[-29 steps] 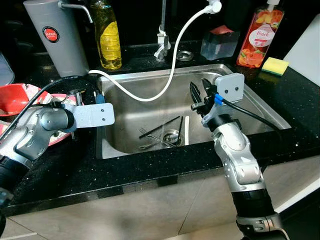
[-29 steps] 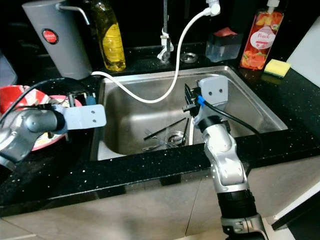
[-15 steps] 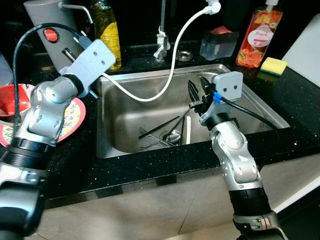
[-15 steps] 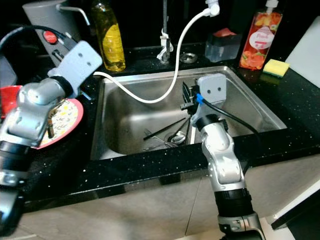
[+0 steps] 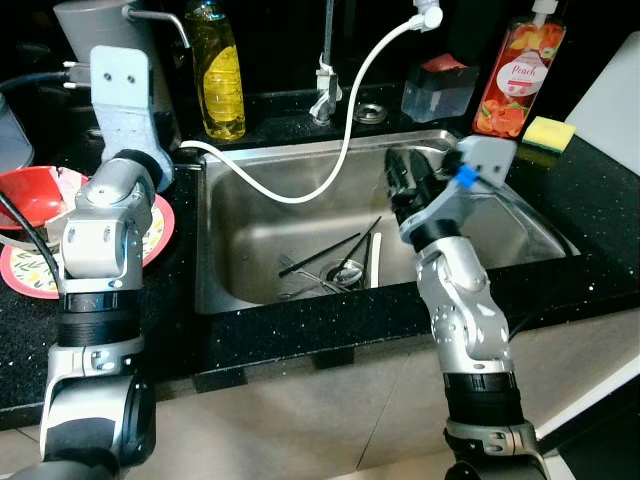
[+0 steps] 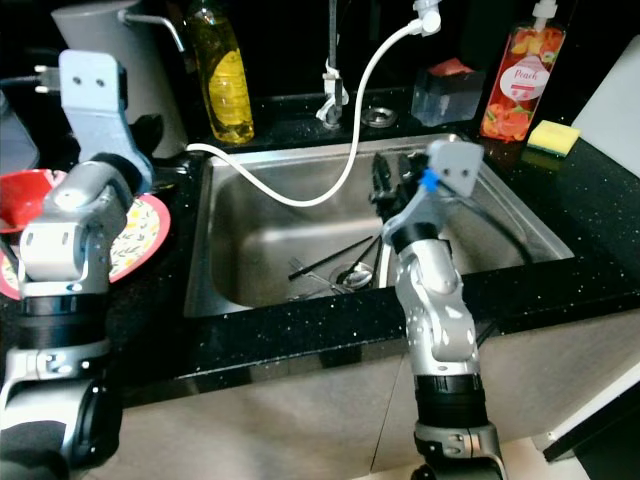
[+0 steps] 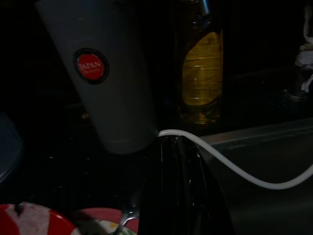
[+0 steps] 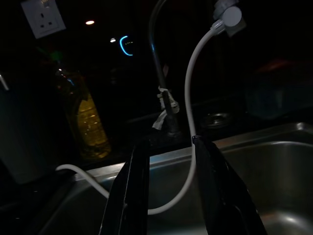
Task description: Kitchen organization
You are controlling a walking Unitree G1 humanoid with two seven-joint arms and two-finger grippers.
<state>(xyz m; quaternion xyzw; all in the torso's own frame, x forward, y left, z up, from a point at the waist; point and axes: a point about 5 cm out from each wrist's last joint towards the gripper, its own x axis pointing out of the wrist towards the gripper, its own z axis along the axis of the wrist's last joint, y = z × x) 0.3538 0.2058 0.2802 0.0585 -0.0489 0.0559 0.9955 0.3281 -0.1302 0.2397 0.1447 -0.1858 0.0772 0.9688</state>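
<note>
The right gripper (image 5: 408, 180) hangs over the right half of the steel sink (image 5: 520, 215), right of centre in the head views, its two black fingers (image 8: 134, 191) parted with nothing between them; the wrist view looks through that gap at the white hose (image 8: 188, 147) and the tap (image 8: 164, 98). The left gripper (image 7: 178, 196) is raised at the upper left of the frame, beside the grey canister (image 5: 80, 30) and above the patterned plate (image 5: 30, 270). Its dark fingers reach toward the white hose where it crosses the sink's rim, but I cannot tell whether they are apart or together.

The things to be sorted seem to be the utensils (image 5: 330, 262) lying loose at the bottom of the sink around the drain: dark chopsticks, a pale one, and what looks like a spoon. They sit lower centre of the basin, below and left of the right gripper, now untouched.

My reading is that the task is under way: a spoon has just been let go into the sink, and neither arm carries anything. The next move probably calls for the right gripper to stay raised over the sink, clear of the hose that loops across the basin, leaving the utensils by the drain. Flat, slender pieces on smooth steel may slip or scatter under a careless pinch.
</note>
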